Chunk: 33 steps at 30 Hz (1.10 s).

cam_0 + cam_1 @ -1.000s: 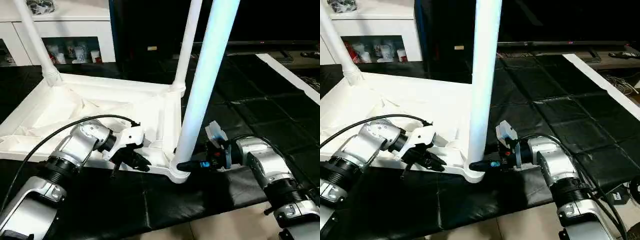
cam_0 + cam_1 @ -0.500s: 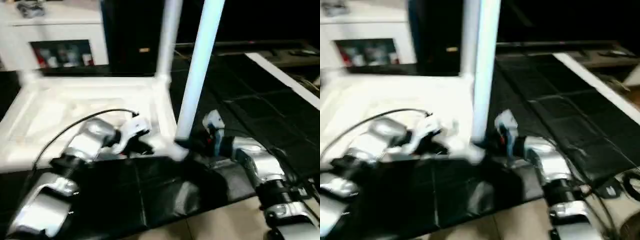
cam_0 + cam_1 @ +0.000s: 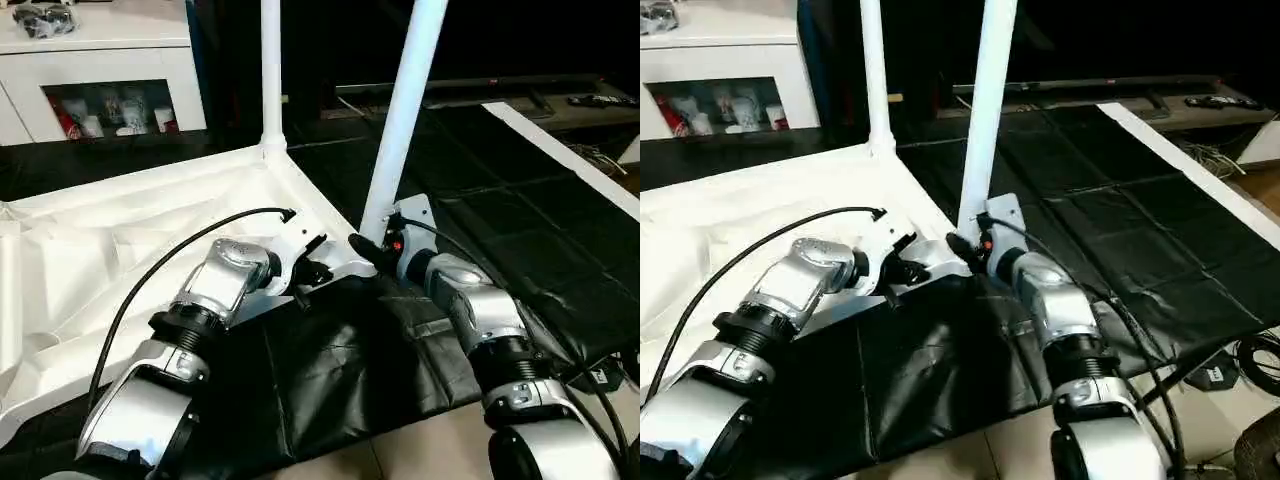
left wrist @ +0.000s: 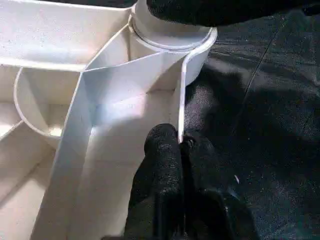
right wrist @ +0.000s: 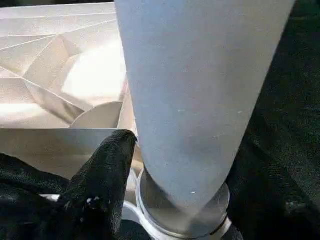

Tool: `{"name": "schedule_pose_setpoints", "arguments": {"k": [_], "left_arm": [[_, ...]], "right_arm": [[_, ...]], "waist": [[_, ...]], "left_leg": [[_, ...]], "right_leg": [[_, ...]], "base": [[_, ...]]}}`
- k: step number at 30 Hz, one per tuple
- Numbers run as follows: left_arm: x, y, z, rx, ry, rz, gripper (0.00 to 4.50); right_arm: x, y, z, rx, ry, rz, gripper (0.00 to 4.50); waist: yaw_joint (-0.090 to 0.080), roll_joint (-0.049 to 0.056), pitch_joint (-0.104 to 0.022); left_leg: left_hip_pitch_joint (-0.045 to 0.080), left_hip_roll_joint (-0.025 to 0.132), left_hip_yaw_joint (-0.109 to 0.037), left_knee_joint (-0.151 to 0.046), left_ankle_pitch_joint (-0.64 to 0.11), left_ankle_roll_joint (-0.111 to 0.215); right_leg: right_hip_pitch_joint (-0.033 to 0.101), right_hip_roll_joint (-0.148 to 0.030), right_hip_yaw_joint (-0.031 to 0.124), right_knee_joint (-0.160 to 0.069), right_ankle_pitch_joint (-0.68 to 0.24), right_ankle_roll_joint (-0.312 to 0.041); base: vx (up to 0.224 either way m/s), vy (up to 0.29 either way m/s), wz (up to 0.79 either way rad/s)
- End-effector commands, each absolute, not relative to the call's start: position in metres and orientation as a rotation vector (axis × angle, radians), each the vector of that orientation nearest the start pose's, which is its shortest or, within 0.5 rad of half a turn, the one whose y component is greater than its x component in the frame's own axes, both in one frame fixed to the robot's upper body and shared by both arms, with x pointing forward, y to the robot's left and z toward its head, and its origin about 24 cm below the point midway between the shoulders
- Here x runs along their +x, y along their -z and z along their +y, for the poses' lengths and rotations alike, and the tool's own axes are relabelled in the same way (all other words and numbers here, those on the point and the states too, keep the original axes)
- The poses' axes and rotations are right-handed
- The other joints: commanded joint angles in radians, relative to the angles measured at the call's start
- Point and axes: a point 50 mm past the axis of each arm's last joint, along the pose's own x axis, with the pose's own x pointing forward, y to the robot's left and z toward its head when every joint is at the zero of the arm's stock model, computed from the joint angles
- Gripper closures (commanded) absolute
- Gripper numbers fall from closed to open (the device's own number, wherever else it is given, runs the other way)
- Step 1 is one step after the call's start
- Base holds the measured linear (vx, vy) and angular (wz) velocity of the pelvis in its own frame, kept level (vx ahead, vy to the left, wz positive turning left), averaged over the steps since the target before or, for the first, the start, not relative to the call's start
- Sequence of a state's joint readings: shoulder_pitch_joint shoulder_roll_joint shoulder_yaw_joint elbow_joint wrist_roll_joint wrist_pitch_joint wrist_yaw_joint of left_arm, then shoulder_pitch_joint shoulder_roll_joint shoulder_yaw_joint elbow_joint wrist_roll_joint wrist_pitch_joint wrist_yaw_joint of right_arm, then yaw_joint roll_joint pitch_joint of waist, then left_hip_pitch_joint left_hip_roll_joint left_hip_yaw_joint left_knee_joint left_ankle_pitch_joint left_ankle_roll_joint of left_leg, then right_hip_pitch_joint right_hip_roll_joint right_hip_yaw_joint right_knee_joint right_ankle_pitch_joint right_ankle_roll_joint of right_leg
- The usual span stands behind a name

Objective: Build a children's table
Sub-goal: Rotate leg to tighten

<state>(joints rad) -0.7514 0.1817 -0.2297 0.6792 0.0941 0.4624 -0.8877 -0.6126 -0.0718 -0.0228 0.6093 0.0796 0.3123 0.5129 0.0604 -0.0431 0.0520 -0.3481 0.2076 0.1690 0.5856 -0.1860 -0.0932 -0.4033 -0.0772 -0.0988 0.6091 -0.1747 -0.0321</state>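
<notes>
While the left hand (image 4: 180,150) stays pinched shut on the tabletop's thin rim (image 4: 181,95) beside the corner socket (image 3: 362,262), the right hand (image 3: 366,246) straddles that socket's leg (image 3: 400,120); grip unclear. Risk: the inverted tabletop (image 3: 120,240), lying on a black-covered table, slips or pivots, cocking the leg.

Both upright legs, the near leg (image 3: 400,130) and the far leg (image 3: 270,70), run off the top edge, so their ends aren't visible. Stuff behind the cabinet (image 3: 110,60) glass is too small to make out.
</notes>
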Motion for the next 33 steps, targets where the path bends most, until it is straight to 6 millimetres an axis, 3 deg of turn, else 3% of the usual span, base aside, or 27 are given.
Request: {"name": "schedule_pose_setpoints", "arguments": {"k": [1, 5, 7, 12, 15, 19, 25, 29, 33], "left_arm": [[0.343, -0.076, 0.069, 0.295, 1.126, 0.492, 4.5], [0.341, -0.076, 0.081, 0.332, 1.168, 0.48, 4.5], [0.338, -0.076, 0.091, 0.352, 1.217, 0.484, 4.5], [0.334, -0.075, 0.104, 0.391, 1.279, 0.51, 4.5], [0.328, -0.076, 0.116, 0.448, 1.363, 0.525, 4.5], [0.322, -0.078, 0.121, 0.488, 1.48, 0.513, 4.5], [0.313, -0.081, 0.123, 0.492, 1.603, 0.526, 4.5], [0.309, -0.08, 0.128, 0.524, 1.653, 0.548, 4.5], [0.308, -0.079, 0.13, 0.554, 1.67, 0.554, 4.5]], "right_arm": [[0.328, -0.043, -0.059, 0.093, -0.872, 0.367, 1.23], [0.326, -0.044, -0.07, 0.083, -0.905, 0.353, 0.83], [0.325, -0.046, -0.085, 0.071, -0.956, 0.331, 0.62], [0.322, -0.052, -0.107, 0.063, -1.056, 0.306, 0.07], [0.318, -0.057, -0.128, 0.017, -1.163, 0.313, 0.07], [0.311, -0.058, -0.142, -0.033, -1.273, 0.355, 0.07], [0.305, -0.063, -0.153, -0.056, -1.398, 0.364, 0.07], [0.304, -0.066, -0.157, -0.041, -1.446, 0.353, 0.07], [0.302, -0.067, -0.157, -0.042, -1.492, 0.344, 0.07]], "waist": [[0.005, 0.002, -0.063], [0.002, 0.003, -0.065], [0.003, 0.008, -0.064], [0.01, 0.007, -0.062], [0.017, 0.01, -0.063], [0.03, 0.011, -0.063], [0.047, 0.01, -0.064], [0.053, 0.011, -0.062], [0.052, 0.009, -0.063]], "left_leg": [[-0.003, 0.021, -0.003, -0.068, -0.179, 0.037], [-0.004, 0.022, -0.002, -0.067, -0.155, 0.048], [-0.005, 0.021, -0.001, -0.067, -0.161, 0.05], [-0.001, 0.025, -0.001, -0.068, -0.172, 0.054], [-0.001, 0.027, -0.002, -0.067, -0.174, 0.055], [0.0, 0.029, 0.001, -0.066, -0.174, 0.053], [0.002, 0.032, 0.003, -0.065, -0.175, 0.052], [0.003, 0.032, 0.002, -0.066, -0.196, 0.045], [0.002, 0.032, 0.002, -0.066, -0.189, 0.044]], "right_leg": [[0.057, -0.072, 0.055, -0.088, -0.311, -0.144], [0.058, -0.07, 0.057, -0.08, -0.248, -0.163], [0.061, -0.071, 0.057, -0.082, -0.243, -0.169], [0.059, -0.072, 0.056, -0.083, -0.255, -0.177], [0.058, -0.072, 0.057, -0.079, -0.244, -0.182], [0.058, -0.071, 0.057, -0.077, -0.232, -0.192], [0.057, -0.071, 0.056, -0.072, -0.219, -0.205], [0.055, -0.072, 0.055, -0.078, -0.275, -0.188], [0.055, -0.07, 0.055, -0.074, -0.257, -0.19]], "base": [[0.0, 0.0, 0.0], [0.0, 0.0, 0.0], [0.0, 0.0, 0.0], [0.0, 0.0, 0.0], [0.0, 0.0, 0.0], [0.0, 0.0, 0.0], [0.0, 0.0, 0.0], [0.0, 0.0, 0.0], [0.0, 0.0, 0.0]]}}
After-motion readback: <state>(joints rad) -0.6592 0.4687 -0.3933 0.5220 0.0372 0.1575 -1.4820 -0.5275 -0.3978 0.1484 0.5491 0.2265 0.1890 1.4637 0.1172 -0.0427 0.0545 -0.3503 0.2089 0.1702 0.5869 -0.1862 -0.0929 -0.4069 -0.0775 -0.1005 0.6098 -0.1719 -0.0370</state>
